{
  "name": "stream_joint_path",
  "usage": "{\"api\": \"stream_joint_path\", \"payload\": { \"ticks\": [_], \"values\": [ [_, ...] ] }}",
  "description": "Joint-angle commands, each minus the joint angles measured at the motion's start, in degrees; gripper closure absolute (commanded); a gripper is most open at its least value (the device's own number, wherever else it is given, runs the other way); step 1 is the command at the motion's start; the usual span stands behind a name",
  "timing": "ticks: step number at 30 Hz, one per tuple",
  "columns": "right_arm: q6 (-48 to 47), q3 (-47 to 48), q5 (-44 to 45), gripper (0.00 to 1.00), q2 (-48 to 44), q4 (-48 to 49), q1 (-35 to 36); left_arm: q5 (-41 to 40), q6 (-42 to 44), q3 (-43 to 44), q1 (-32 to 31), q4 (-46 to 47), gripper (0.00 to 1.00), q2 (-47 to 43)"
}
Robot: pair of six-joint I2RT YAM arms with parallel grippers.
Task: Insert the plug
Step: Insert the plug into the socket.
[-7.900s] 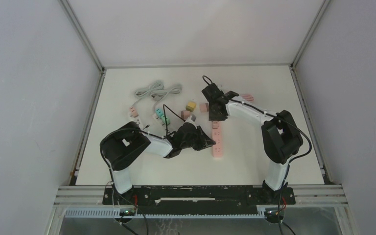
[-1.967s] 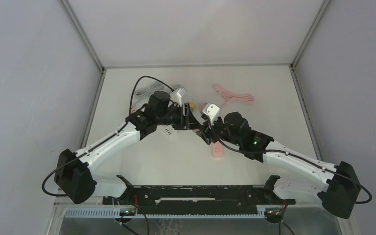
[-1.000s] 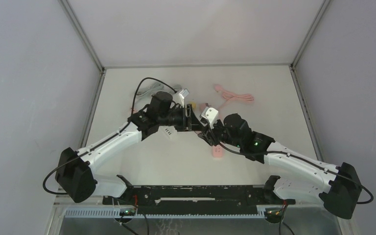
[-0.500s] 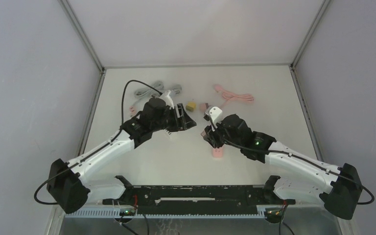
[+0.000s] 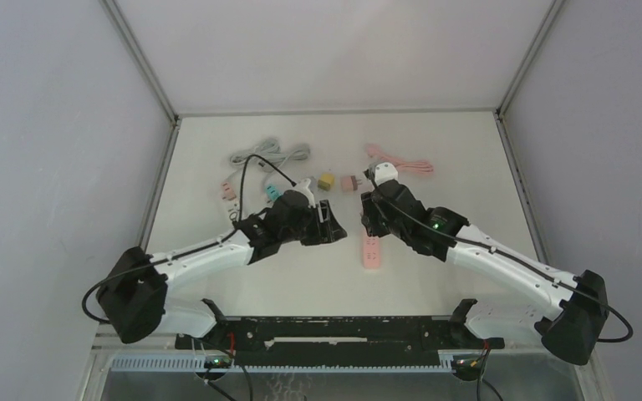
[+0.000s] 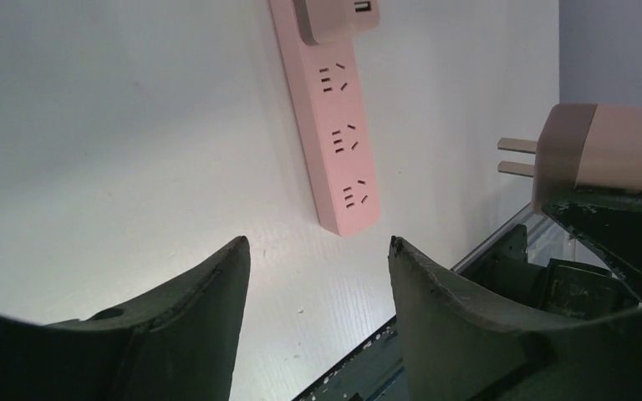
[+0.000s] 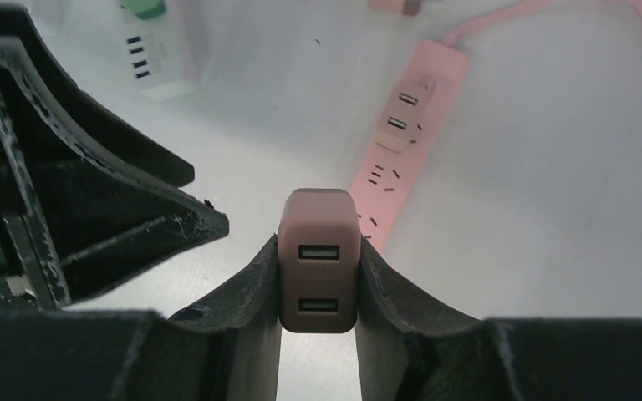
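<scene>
Cable, grey [image 5: 267, 154]: lying coiled at the far left of the bench [image 5: 242, 280], taking no part in the job.
Left end effector [image 6: 318, 251]: hanging low over the bench just left of the strip, fingers spread, gripping nothing.
Spare adapters: yellow block [image 5: 327, 180] and pink block [image 5: 349, 182] lying side by side beyond both arms, apart from the strip.
Plug [image 7: 318, 225]: brownish-pink two-port charger, being carried clear of the bench. Its two flat prongs [image 6: 514, 156] are showing bare in the left wrist view.
Right end effector [image 7: 318, 280]: pinching the plug by its two flat sides and hovering over the far part of the strip.
Power strip [image 5: 372, 251]: pink, lying flat between the two arms. One charger [image 7: 404, 113] is already sitting in a far socket, and three nearer sockets are showing free.
Cable, pink [image 5: 401, 164]: lying bunched at the far side, right of the adapters.
Step in hand: plug is being brought to the strip. The prongs are standing well apart from any socket, so insertion is not yet begun.
Next move: calling for the prongs to be tipped downward, lined up with a free two-slot socket, then pressed straight in. The strip is looking light enough to slide, so the left end effector may be needed to steady it.
</scene>
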Motion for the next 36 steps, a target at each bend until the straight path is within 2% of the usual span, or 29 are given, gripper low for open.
{"api": "stream_joint_path", "payload": {
  "ticks": [1,5,9,12,25,36],
  "values": [
    [6.9,2.23,2.73,1.0,1.02,-3.22,-1.85,-0.33,-3.65,0.62,-2.47,7.48,0.35,5.18],
    [8.24,2.27,1.41,1.0,2.69,-3.64,-3.58,1.35,-5.78,1.93,-3.56,11.85,0.38,11.57],
    [8.49,2.23,1.29,1.0,4.88,-3.31,-4.41,4.18,-7.03,3.02,-3.98,15.27,0.46,17.26],
    [8.52,2.23,1.37,1.0,6.9,-2.39,-4.79,4.39,-7.07,3.7,-4.47,16.38,0.48,20.11],
    [8.49,1.64,0.85,1.0,15.53,3.36,-6.64,9.62,-10.07,6.03,-4.63,22.15,0.48,29.45],
    [8.36,1.52,2.15,1.0,20.18,5.92,-7.8,10.77,-13.82,4.9,-4.67,23.93,0.61,34.11]
  ]
}}
